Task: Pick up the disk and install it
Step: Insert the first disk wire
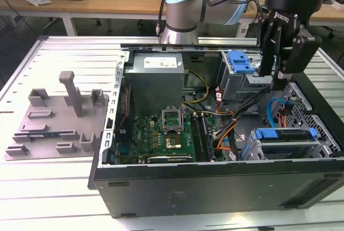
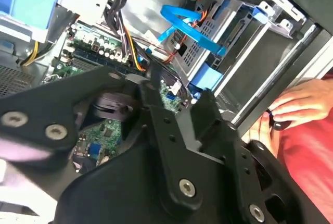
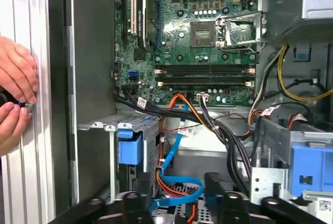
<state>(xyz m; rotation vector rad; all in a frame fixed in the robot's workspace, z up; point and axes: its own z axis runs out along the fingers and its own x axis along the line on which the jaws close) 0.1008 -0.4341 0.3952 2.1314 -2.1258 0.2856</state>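
A case was laid open on a table, motherboard exposed; a grey fixture was set beside it.

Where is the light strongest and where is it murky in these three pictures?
In the exterior view the slatted metal table shines pale while the front of the computer case is dark; in the first wrist view the motherboard is evenly lit and the gripper is a dark shape; in the second wrist view a person's hand is brightly lit past the gripper's black body.
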